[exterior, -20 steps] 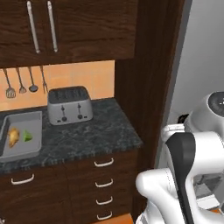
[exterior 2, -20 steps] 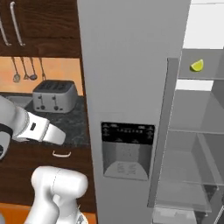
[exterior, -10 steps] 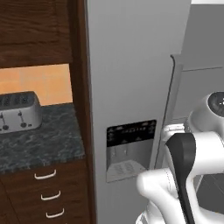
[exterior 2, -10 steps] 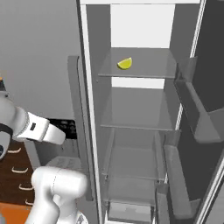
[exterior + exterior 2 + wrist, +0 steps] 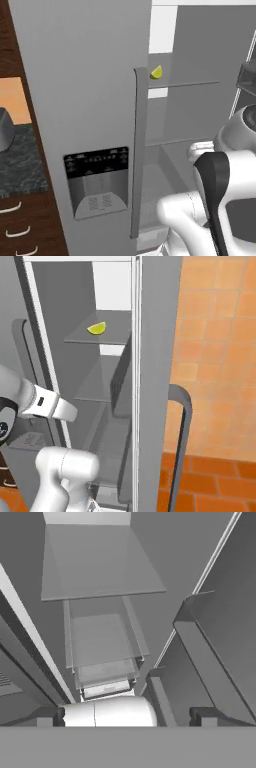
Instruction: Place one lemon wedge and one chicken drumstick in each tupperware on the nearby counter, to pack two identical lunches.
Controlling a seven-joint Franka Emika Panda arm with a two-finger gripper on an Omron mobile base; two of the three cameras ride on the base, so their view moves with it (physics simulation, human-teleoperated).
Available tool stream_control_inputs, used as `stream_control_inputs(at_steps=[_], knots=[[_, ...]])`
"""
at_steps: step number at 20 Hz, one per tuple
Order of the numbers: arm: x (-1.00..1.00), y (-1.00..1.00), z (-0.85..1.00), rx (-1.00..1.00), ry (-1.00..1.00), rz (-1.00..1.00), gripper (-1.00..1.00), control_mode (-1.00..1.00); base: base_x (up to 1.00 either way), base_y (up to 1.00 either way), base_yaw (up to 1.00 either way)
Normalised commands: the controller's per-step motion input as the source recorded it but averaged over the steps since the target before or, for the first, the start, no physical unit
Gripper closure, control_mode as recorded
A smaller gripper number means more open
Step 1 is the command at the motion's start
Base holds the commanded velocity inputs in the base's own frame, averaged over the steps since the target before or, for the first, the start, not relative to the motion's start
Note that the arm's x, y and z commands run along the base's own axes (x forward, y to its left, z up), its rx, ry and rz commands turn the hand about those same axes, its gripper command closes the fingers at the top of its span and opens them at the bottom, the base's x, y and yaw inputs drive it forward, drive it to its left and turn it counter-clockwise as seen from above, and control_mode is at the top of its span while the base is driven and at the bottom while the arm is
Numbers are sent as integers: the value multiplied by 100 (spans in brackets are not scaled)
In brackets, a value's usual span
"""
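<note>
1. Small yellow-green lemon wedge [image 5: 156,72] lies alone on an upper grey fridge shelf [image 5: 95,335] — inside the open grey refrigerator compartment, near the shelf's front edge.
2. Two-finger gripper [image 5: 126,717] points down into the fridge interior; its dark finger tips [image 5: 46,718] stand spread wide, nothing between them.
3. Black-and-grey marbled stone countertop [image 5: 20,160] sits left of the closed grey fridge door with the dark dispenser panel [image 5: 97,181] — well apart from the wedge.
</note>
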Motion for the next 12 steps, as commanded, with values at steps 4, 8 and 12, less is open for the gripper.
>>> stream_control_inputs(at_steps=[4,8,12], knots=[[0,0,0,0,0,0,-100,100,28,48,18],[0,0,0,0,0,0,-100,100,26,-23,4],[0,0,0,0,0,0,-100,100,22,-49,1]])
